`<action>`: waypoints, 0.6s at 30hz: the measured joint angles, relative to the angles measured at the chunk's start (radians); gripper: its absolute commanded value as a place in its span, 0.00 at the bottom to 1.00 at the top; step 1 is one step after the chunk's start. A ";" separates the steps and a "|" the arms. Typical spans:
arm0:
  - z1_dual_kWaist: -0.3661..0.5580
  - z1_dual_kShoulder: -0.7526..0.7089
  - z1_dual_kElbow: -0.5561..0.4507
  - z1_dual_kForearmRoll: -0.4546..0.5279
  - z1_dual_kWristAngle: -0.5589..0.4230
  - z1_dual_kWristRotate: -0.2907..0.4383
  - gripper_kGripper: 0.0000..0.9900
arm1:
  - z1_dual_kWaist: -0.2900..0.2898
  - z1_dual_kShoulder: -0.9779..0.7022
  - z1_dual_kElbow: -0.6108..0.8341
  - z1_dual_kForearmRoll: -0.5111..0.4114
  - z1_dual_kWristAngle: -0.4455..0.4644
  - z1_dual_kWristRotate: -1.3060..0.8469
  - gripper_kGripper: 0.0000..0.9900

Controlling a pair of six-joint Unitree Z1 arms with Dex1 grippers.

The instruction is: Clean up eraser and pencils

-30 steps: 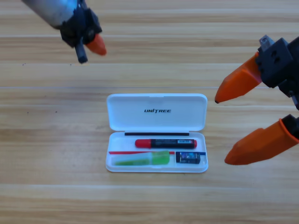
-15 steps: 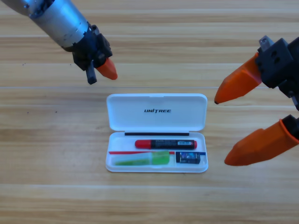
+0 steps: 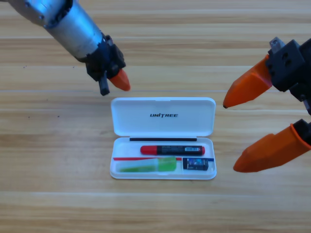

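Silver-grey arm tubes, black claw housings, pointed orange jaws, small grey connector.

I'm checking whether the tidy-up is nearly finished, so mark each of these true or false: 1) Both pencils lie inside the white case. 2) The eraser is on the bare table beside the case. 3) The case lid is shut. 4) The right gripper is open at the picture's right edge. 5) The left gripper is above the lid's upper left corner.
1) True: the red-ended pencil and the green pencil lie in the white case.
2) False: the eraser sits inside the case, right of the green pencil.
3) False: the lid is folded open.
4) True: the right gripper waits there, jaws wide apart.
5) True: the left gripper is just beyond that corner.
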 measured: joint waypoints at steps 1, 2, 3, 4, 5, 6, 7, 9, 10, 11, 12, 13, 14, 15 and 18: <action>-0.006 0.005 0.000 0.000 0.000 0.000 0.00 | 0.000 0.000 0.000 0.000 0.000 0.000 0.95; -0.012 0.008 0.000 0.000 0.000 0.000 0.00 | 0.000 0.000 0.000 0.000 0.000 0.000 0.95; -0.017 0.009 0.000 -0.001 0.000 0.000 0.00 | 0.000 0.000 0.000 0.000 0.000 0.000 0.95; -0.023 0.009 0.000 -0.001 0.000 0.000 0.00 | 0.000 0.000 0.000 0.000 0.000 0.000 0.95; -0.028 0.009 0.000 -0.001 0.000 0.000 0.00 | 0.000 0.000 0.000 0.000 0.000 0.000 0.95; -0.031 0.009 0.000 -0.002 0.000 0.000 0.00 | 0.000 0.000 0.000 0.000 0.000 0.000 0.95; -0.033 0.009 0.000 -0.003 0.000 0.000 0.00 | 0.000 0.000 0.000 0.000 0.000 0.000 0.95; -0.037 0.013 0.000 -0.004 0.000 0.000 0.00 | 0.000 0.000 0.000 0.000 0.000 0.000 0.95; -0.038 0.015 0.000 -0.004 0.000 0.000 0.00 | 0.000 0.000 0.000 0.000 0.000 0.000 0.95; -0.040 0.019 0.000 -0.004 0.000 0.000 0.00 | 0.000 0.000 0.000 0.000 0.000 0.000 0.95; -0.043 0.022 0.000 -0.004 0.000 0.000 0.00 | 0.000 0.000 0.000 0.000 0.000 0.000 0.95; -0.045 0.025 0.000 -0.004 -0.001 0.000 0.00 | 0.000 0.000 0.000 0.000 0.000 0.000 0.95; -0.049 0.028 0.000 -0.004 -0.001 0.000 0.00 | 0.000 0.000 0.000 0.000 0.000 0.000 0.95; -0.051 0.029 0.000 -0.004 -0.001 0.000 0.00 | 0.000 0.000 0.000 0.000 0.000 0.000 0.95; -0.059 0.029 0.000 -0.004 -0.001 -0.001 0.00 | 0.000 0.000 0.000 0.000 0.000 0.003 0.95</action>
